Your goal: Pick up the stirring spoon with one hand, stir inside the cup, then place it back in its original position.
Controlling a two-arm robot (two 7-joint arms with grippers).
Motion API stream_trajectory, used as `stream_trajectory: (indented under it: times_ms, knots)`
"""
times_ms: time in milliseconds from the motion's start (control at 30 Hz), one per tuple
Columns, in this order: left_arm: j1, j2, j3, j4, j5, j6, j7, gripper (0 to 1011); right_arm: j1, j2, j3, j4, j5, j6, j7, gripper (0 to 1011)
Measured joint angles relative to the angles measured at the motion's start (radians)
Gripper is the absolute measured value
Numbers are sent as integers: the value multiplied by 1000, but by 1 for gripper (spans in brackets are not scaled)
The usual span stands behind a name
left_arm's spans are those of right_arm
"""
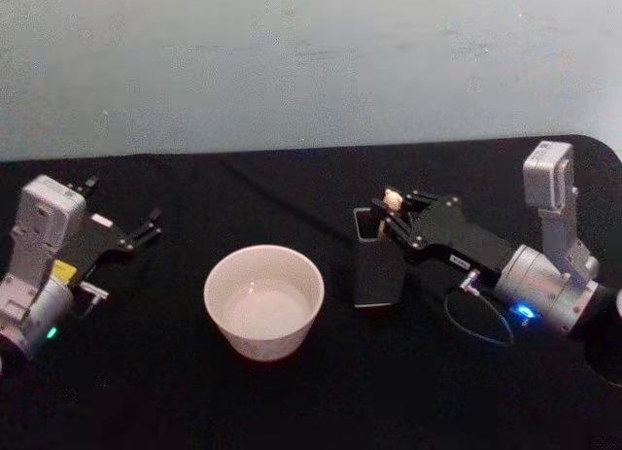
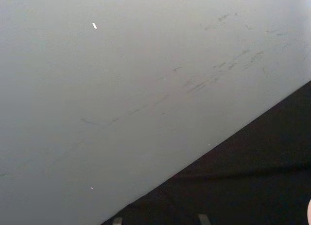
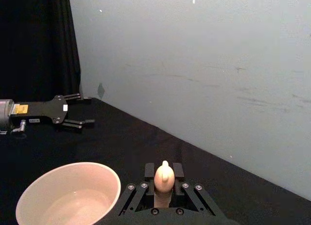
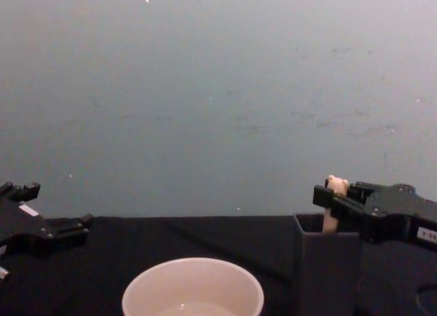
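Above the dark holder (image 1: pixel 377 265), the right end effector (image 3: pixel 164 182) pinches the stirring spoon (image 1: pixel 393 199); lifting crookedly could tip the holder toward the cup (image 1: pixel 263 300).

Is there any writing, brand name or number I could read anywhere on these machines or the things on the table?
None can be read.
Yellow label on the left gripper: marks too small to read.
White label on the right gripper: too blurred to read.
The cup, the stirring spoon and the dark holder box: no text seen.
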Motion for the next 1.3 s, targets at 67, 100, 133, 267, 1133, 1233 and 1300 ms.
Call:
stream_trajectory:
  times_ms: [67, 100, 133, 267, 1133, 1233, 1300]
  knots:
    - [0, 0, 0, 0, 0, 0, 0, 1001, 0, 0, 0, 0, 0, 0, 0, 213]
    - [0, 0, 0, 0, 0, 0, 0, 1001, 0, 0, 0, 0, 1, 0, 1, 216]
    - [0, 0, 0, 0, 0, 0, 0, 1001, 0, 0, 0, 0, 1, -1, 1, 227]
    - [0, 0, 0, 0, 0, 0, 0, 1001, 0, 1, 1, -1, 1, -1, 1, 325]
    - [0, 0, 0, 0, 0, 0, 0, 1001, -1, -3, 13, -14, 6, -12, -4, 1003]
    - [0, 0, 0, 0, 0, 0, 0, 1001, -1, -6, 27, -30, 12, -22, -12, 1003]
    - [0, 0, 0, 0, 0, 0, 0, 1001, -1, -10, 47, -48, 19, -35, -26, 1003]
